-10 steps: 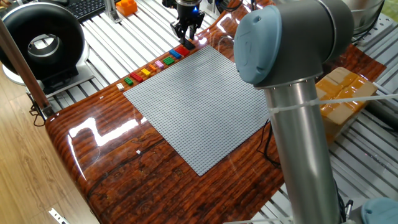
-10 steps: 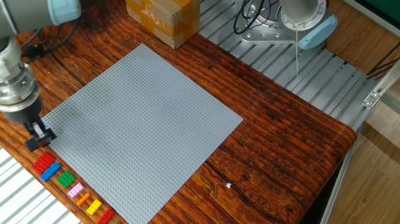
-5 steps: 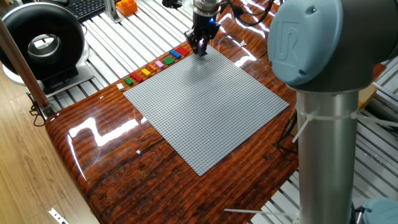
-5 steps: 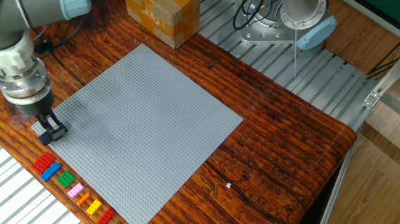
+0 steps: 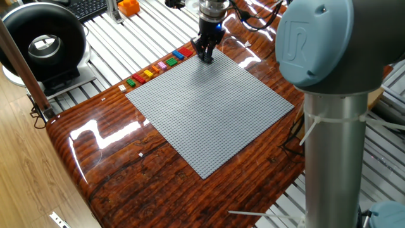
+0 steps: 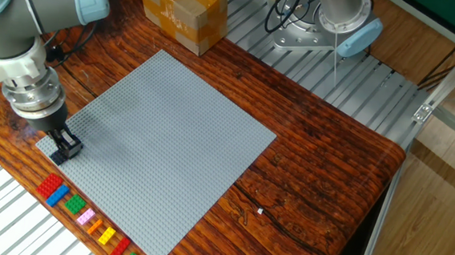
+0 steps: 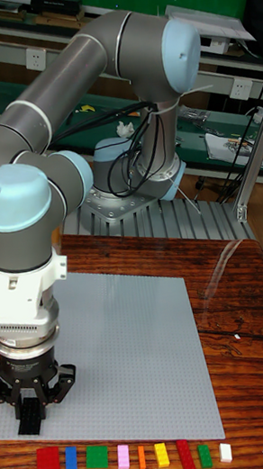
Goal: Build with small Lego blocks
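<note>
The scene is brightly and evenly lit from overhead. The varnished table throws back hard white glare in one fixed view, in streaks near its left edge and again behind the pincer; the other fixed view shows it almost free of glare. The grey baseplate stays matte, with only a soft, faint shadow under the pincer. All views are sharp, though the near arm column looks slightly soft.

Glossy wooden table, matt studded baseplate
</note>
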You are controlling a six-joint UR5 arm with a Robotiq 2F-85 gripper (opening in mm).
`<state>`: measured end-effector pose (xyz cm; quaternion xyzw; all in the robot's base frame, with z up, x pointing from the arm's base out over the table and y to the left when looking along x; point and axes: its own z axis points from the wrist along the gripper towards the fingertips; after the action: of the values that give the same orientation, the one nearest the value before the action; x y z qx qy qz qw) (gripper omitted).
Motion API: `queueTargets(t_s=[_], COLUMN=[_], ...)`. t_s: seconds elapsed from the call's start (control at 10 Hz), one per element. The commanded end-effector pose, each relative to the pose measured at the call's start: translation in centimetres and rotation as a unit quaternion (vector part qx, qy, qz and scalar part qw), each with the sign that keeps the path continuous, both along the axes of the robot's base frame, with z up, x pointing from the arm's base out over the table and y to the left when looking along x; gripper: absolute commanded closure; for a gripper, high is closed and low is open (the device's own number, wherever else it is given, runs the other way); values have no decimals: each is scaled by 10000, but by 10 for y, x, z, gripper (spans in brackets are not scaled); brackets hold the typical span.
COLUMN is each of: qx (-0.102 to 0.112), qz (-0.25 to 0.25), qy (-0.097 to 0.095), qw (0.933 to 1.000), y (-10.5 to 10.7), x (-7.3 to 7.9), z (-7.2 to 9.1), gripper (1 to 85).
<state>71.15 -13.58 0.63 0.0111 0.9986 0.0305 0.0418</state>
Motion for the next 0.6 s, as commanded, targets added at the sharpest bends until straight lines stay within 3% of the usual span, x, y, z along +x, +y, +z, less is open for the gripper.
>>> queueTargets(t_s=[0.0, 0.3, 0.5], qx=[77, 161, 55], qz=[34, -45, -63], qy=[-56, -81, -12], qw=[9999, 9998, 10000], y=[1, 4, -4], x=[0, 1, -1], z=[-4, -5, -1], gripper=[847, 847, 847])
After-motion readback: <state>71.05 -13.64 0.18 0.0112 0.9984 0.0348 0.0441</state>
